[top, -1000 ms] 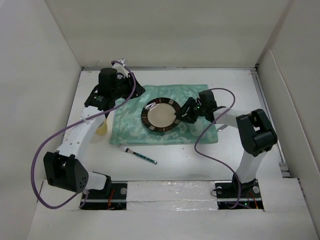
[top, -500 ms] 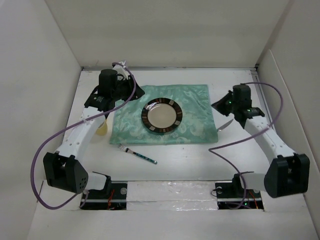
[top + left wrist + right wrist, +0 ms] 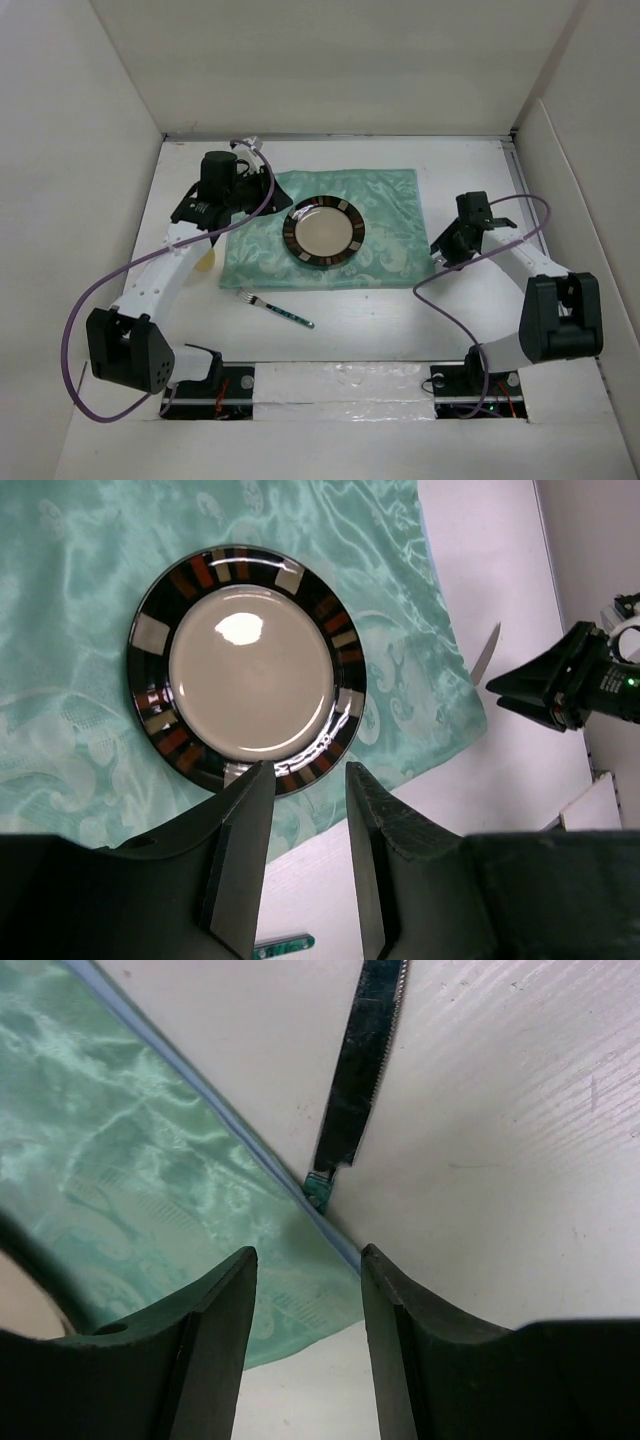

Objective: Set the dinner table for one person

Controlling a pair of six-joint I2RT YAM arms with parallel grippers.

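Dinner table (image 3: 350,335): white, matte, long axis left to right in the top view, white walls at the far, left and right edges. A mint placemat (image 3: 390,200) lies on it with a plate (image 3: 322,232) at the mat's middle, and a fork (image 3: 275,308) lies on bare surface nearer the arm bases. The left gripper (image 3: 262,185) is over the mat's far-left corner. The right gripper (image 3: 445,250) is at the mat's right edge. Left wrist: fingers (image 3: 240,860) spread and empty, table well below. Right wrist: fingers (image 3: 215,1340) spread and empty, close over bare table. A knife (image 3: 360,1060) lies ahead of them, its handle end at the mat's edge.
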